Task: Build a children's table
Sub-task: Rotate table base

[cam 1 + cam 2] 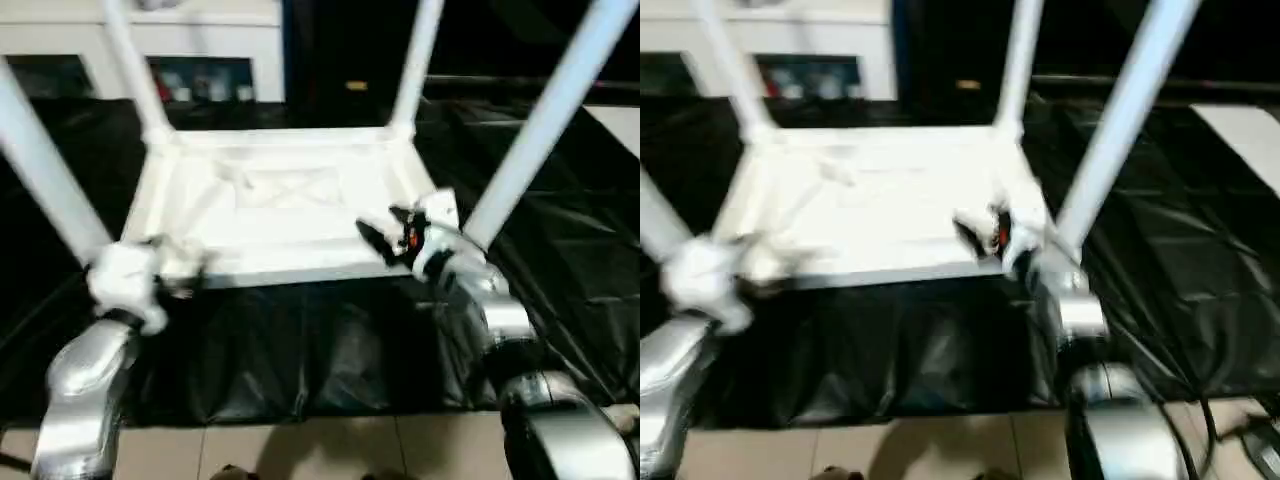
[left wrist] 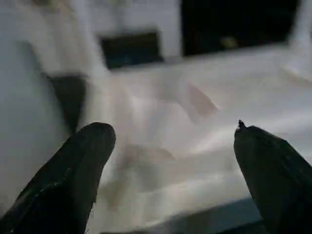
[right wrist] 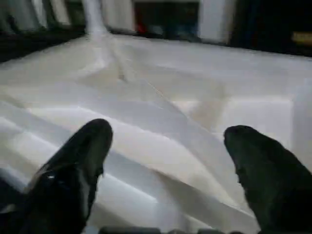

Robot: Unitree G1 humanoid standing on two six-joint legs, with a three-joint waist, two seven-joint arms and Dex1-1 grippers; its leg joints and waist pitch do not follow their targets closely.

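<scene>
The left gripper (image 2: 168, 170) has its jaws wide apart and holds nothing. The upside-down white tabletop (image 1: 275, 205) lies on the black sheet (image 1: 300, 350), just past both jaws, with four legs (image 1: 545, 120) standing up. The right gripper (image 3: 165, 170) is wide open too, empty.

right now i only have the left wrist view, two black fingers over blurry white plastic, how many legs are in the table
Observer: Four legs stand up from the upside-down tabletop; the near right leg rises beside the right gripper.
Operator: is the right gripper holding anything
Observer: No, its jaws are open over the ribbed underside, near that corner.
Operator: what's the table sitting on
Observer: Black sheeting spread over a work table.
</scene>
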